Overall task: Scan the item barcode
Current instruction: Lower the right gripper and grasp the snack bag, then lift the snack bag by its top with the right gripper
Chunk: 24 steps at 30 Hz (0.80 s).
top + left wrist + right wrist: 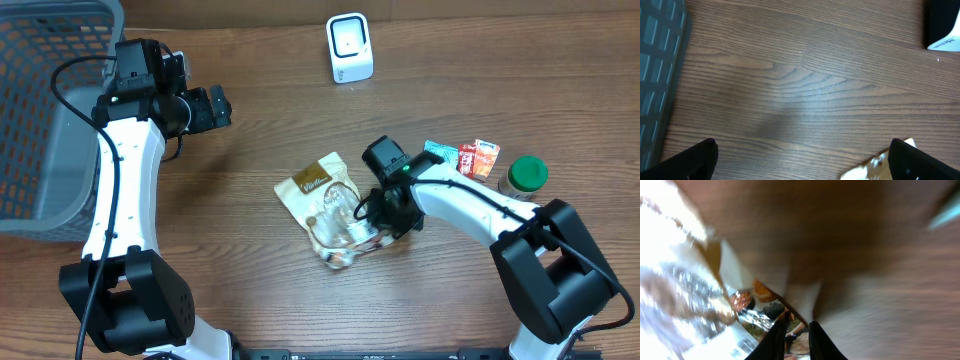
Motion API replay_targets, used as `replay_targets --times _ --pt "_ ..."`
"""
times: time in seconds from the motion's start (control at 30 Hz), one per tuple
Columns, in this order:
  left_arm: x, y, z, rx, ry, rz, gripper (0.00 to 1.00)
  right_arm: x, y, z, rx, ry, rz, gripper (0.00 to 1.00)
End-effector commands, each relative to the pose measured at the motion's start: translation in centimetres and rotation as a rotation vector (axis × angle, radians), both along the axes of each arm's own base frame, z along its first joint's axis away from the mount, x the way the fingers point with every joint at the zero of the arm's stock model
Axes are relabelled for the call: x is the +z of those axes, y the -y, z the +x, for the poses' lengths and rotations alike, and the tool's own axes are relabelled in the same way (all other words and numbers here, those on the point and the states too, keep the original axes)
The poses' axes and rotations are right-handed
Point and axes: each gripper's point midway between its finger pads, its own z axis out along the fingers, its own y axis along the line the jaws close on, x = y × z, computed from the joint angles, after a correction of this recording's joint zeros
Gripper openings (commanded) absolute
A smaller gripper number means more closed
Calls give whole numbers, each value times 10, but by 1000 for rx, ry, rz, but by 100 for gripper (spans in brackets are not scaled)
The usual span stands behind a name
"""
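Your right hand [380,220] is reaching down at the middle of the counter [250,300] and is opening its fingers [774,337] at the edge of the snack pouch [322,200], which is lying flat there with its gold end pointing toward the far edge. In the right wrist view the two fingers are standing close together with the crinkled pouch [740,325] at their tips, though that picture is blurring badly. Your left hand [213,107] is hovering wide open over bare wood near the far left corner, holding nothing, its fingertips [690,160] showing well apart. The white barcode scanner [350,47] is standing near the far edge, well apart from the pouch. A grey basket [40,120] is sitting at the left edge, and small packets [470,157] and a green-lidded jar [527,175] are lying toward the right edge.
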Motion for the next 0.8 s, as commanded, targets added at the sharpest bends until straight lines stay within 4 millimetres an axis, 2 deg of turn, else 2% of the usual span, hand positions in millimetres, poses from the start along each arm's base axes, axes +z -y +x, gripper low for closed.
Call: replay_targets --times 0.0,0.17,0.33,0.47,0.6,0.7,0.77 --pt "0 -2 1 2 2 8 100 2 -32 -29 44 -87 129 18" --pt "1 -2 1 2 3 8 100 1 -62 -51 48 -89 147 23" --pt "0 -2 1 2 2 8 100 10 -110 -78 155 -78 262 27" --pt "0 -2 1 2 2 8 100 17 -123 -84 202 -66 297 27" --pt "0 -2 1 2 2 8 100 52 -133 -68 315 -50 404 30" --pt "0 -2 1 0 2 8 100 76 -135 -40 420 54 445 46" --pt "0 -2 1 1 2 8 100 86 -133 -17 497 152 462 60"
